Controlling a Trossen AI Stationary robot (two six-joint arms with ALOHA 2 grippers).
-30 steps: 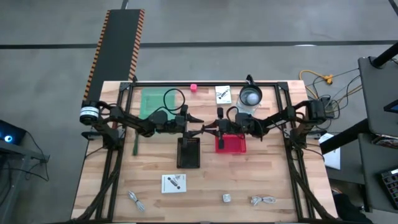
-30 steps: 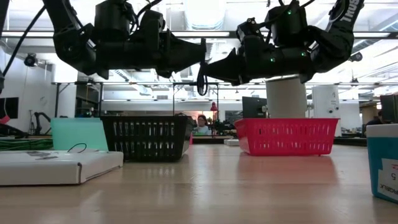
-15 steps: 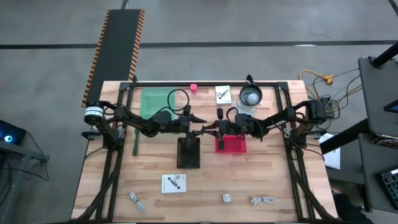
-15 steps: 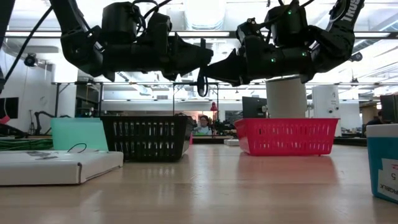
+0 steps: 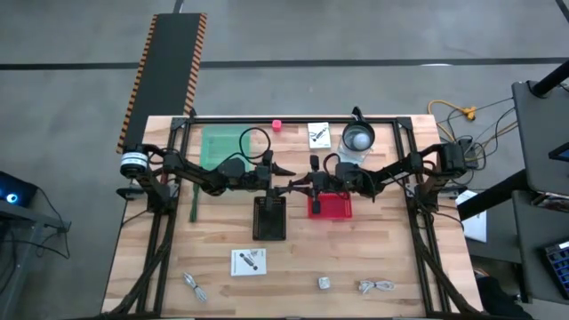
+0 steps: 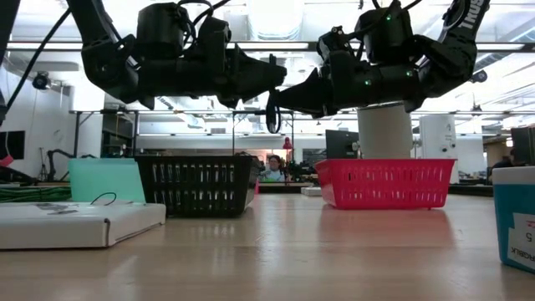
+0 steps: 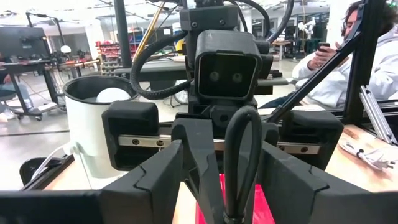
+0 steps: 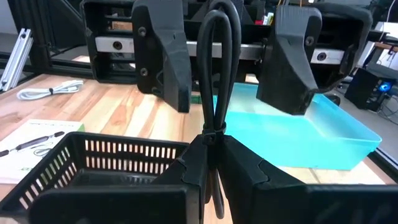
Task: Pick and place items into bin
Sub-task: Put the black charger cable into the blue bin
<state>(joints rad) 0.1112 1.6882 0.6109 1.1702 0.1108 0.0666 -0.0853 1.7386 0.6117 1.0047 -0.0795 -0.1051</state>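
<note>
Pinched between the closed fingers of the right gripper [image 8: 208,155] is a black cable loop [image 8: 216,68], held upright in mid-air between the two arms, above the gap between the black basket [image 5: 269,218] and the red basket [image 5: 330,205]. Facing it, the left gripper [image 7: 217,186] is seen with its fingers spread wide on either side of the loop, nothing yet grasped, so a hand-over between the arms appears to be in progress. Several risks can be judged from this arrangement. If the right fingers are released before the left ones have closed, the loop could be dropped onto the bare wood between the baskets rather than into one. Because the loop is thin and springy, it could slip sideways out of a closing grip, or be caught only at its edge. The fingertips of the two arms are very near each other, so a small misalignment could bring them into contact. Other items remain on the table: a white card [image 5: 248,261], a small silver cube [image 5: 324,284] and a cable bundle [image 5: 376,286].
</note>
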